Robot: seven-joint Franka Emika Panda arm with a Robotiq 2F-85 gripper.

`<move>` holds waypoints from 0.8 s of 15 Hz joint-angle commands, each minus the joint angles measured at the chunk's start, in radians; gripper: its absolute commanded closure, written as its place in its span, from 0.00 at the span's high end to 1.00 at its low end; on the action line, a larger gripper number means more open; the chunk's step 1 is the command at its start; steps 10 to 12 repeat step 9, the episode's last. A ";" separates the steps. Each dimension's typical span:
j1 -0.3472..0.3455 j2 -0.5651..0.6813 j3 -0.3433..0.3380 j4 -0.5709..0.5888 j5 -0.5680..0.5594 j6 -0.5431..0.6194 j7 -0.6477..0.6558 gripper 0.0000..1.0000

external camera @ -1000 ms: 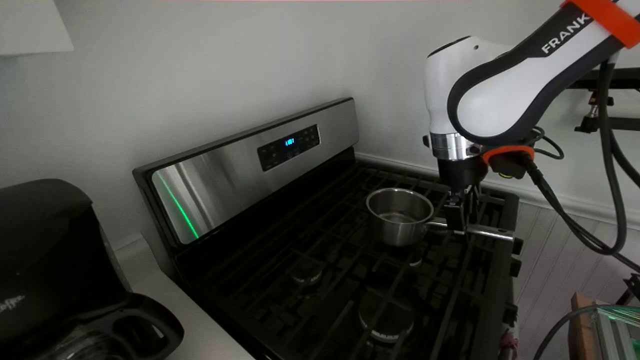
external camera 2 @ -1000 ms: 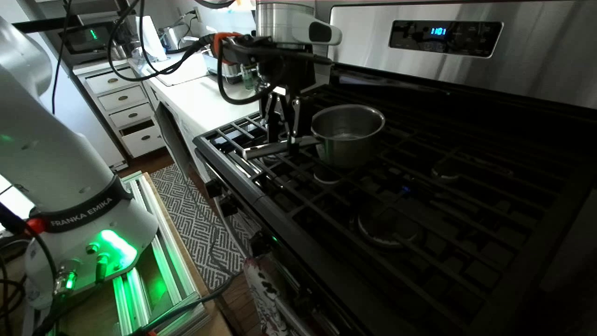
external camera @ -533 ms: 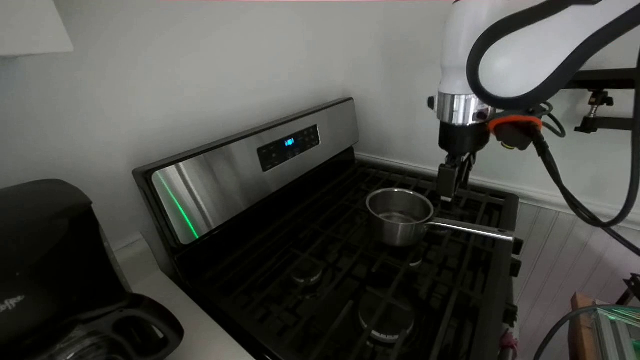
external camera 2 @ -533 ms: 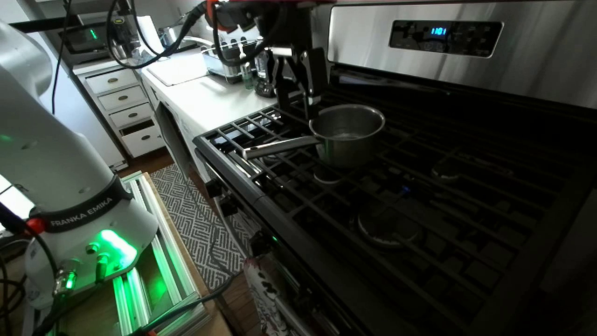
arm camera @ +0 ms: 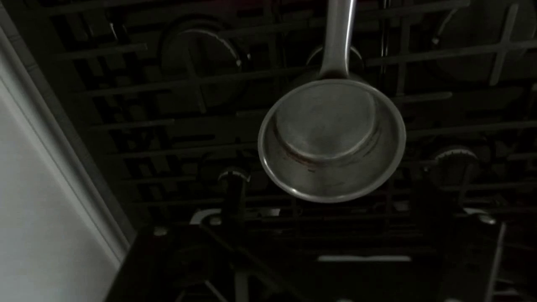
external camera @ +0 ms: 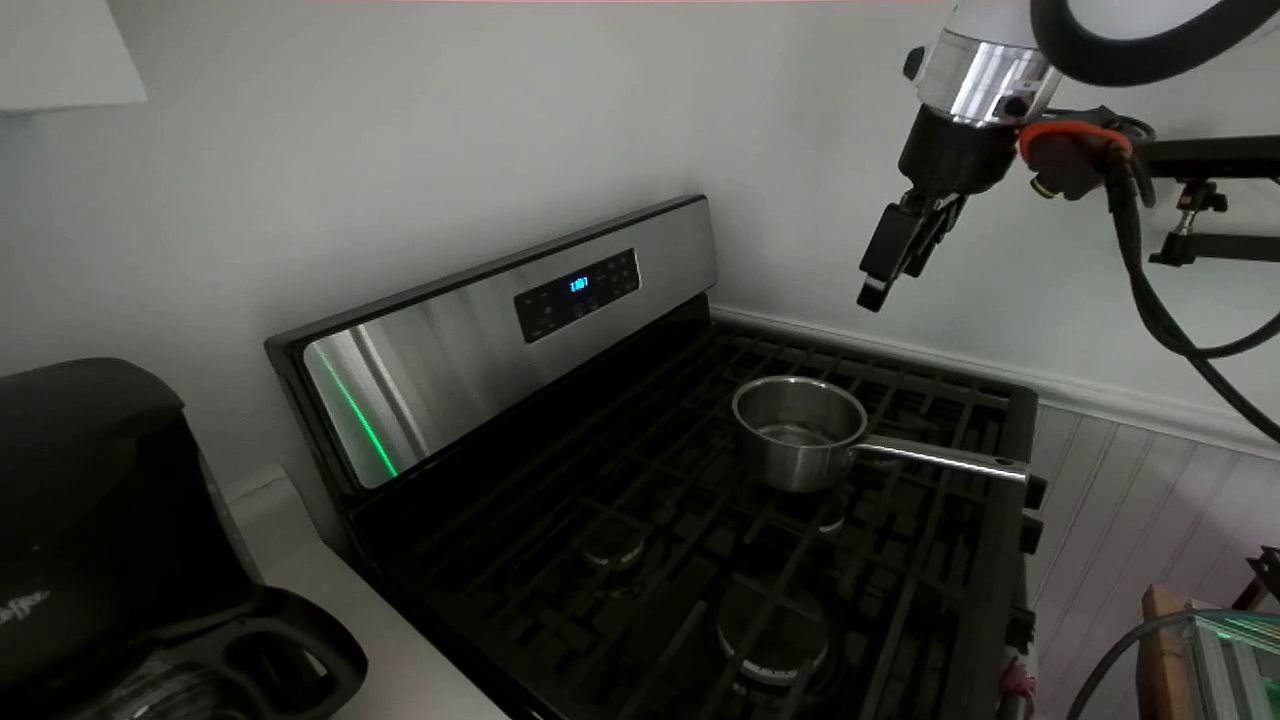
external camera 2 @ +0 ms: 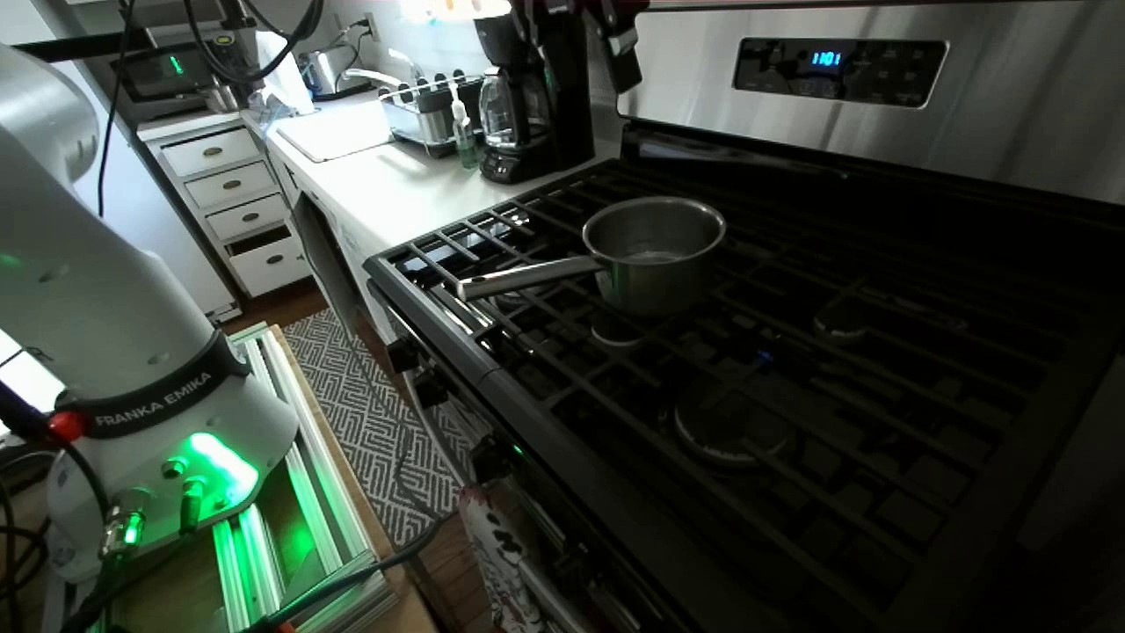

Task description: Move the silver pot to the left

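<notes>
The silver pot stands upright on the stove's grates in both exterior views (external camera: 797,468) (external camera 2: 657,286). Its long handle (external camera: 945,457) points to the stove's front edge. My gripper (external camera: 892,284) is empty, tilted, and above the pot, apart from it. Only part of the gripper (external camera 2: 622,60) shows at the top of an exterior view. In the wrist view the pot's inside (arm camera: 329,121) lies in the middle with its handle at the top. The dark, wide-apart fingers of the gripper (arm camera: 331,209) are at the bottom; their outlines are hard to see.
The stove's back panel (external camera: 430,385) rises behind the grates. A black coffee machine (external camera: 90,520) stands on the counter beside the stove. Another coffee maker (external camera 2: 562,97) and a dish rack (external camera 2: 431,114) stand on the far counter. A wall (external camera: 1000,300) borders the stove.
My gripper was around the pot's handle a second ago. It has risen off the handle, up above the pot, and tilted. The pot has stayed in place.
</notes>
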State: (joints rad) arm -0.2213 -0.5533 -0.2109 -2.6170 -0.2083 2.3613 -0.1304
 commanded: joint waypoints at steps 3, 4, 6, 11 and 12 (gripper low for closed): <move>0.002 -0.064 -0.006 -0.029 0.043 0.065 0.004 1.00; -0.003 -0.064 0.000 -0.030 0.043 0.072 0.015 1.00; -0.006 -0.033 0.005 0.001 0.029 0.041 0.003 1.00; -0.006 -0.033 0.006 0.001 0.030 0.043 0.006 1.00; -0.006 -0.033 0.006 0.001 0.030 0.043 0.006 1.00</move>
